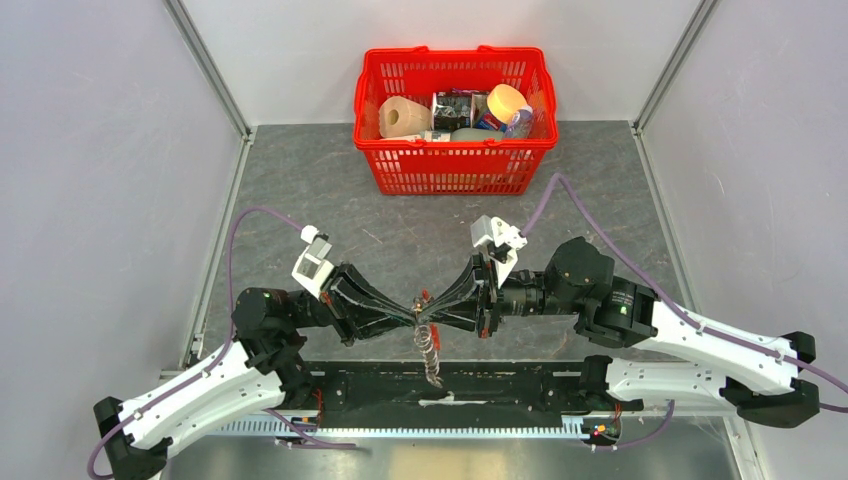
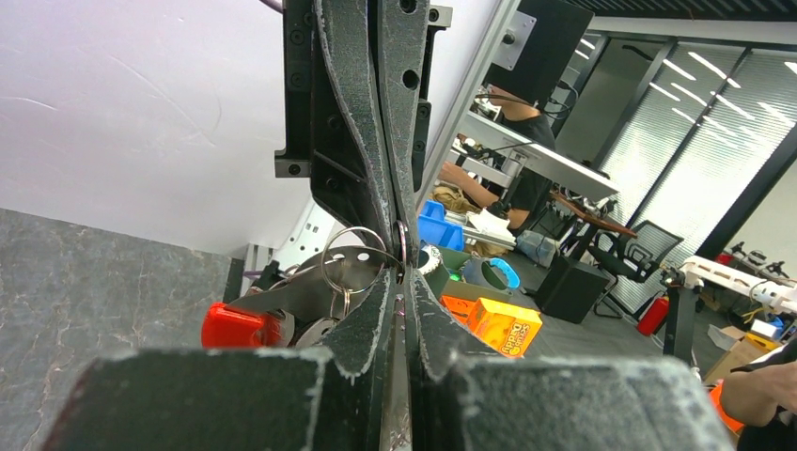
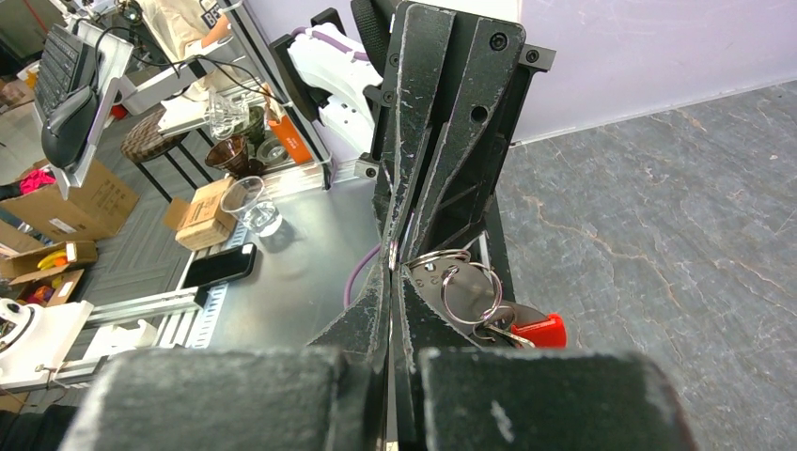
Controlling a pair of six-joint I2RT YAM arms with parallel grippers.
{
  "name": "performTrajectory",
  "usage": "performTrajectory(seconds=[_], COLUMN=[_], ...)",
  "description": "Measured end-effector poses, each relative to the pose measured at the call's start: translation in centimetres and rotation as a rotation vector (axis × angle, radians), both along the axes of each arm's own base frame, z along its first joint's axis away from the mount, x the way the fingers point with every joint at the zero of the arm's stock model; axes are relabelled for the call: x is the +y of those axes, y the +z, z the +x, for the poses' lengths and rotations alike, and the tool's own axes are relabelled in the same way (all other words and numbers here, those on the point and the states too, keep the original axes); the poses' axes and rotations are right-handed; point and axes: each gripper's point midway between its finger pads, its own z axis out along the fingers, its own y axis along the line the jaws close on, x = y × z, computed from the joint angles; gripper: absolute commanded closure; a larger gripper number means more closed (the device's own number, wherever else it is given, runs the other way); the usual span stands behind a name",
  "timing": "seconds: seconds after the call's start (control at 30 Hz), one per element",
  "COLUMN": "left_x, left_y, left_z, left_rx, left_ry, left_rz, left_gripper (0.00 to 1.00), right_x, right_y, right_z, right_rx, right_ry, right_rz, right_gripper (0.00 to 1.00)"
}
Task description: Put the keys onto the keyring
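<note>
Silvery keyring [image 1: 429, 348], hanging mid-frame above the bench [image 1: 330, 180], pinched by the closed left gripper [image 1: 414, 312] and right gripper [image 1: 436, 311]; key not discernibly threaded, so joining apparently remains.

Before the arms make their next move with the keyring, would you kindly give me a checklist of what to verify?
1. Left gripper shut: ok, its fingers are pressed together.
2. Right gripper shut: ok, its fingers are pressed together.
3. Keyring held up: ok, it hangs from where the two tips meet.
4. Split ring in view: ok, it sits just beside the tips in both wrist views.
5. Key threaded on the ring: cannot tell; no key shows clearly.
6. Which gripper carries the bunch: cannot tell; the tips touch at one spot.
7. Red basket apart from the arms: ok, it stands at the far side.
</note>
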Motion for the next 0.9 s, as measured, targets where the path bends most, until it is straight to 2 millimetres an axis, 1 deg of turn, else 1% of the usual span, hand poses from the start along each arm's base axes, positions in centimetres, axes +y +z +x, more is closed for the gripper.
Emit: performTrajectory(seconds=[0.47,0.63,0.7,0.8,0.9], left_x=[0.2,0.2,0.2,0.3,0.3], left_y=[-0.1,-0.2,-0.2,-0.2,-0.2], left_z=[0.2,0.4,0.5,0.6,0.6], left_rx=[0.010,0.015,0.017,0.019,0.016], left_ry=[0.020,0.034,0.042,0.048,0.049], left_rz=[0.006,0.009,0.007,0.006,0.007], left_gripper=[0.89,0.89,0.90,0.98,0.98], right_x=[0.1,0.1,0.2,0.3,0.3], right_y=[-0.3,-0.8,-1.1,-1.5,-1.6], right_z=[-0.1,-0.2,-0.2,-0.3,-0.3], right_rx=[-0.016,-0.018,-0.018,-0.019,-0.019], right_ry=[-0.010,-0.013,-0.013,-0.010,-0.013], right_rz=[-0.010,-0.030,-0.040,-0.056,-0.059], right_gripper=[1.00,1.00,1.00,1.00,1.00])
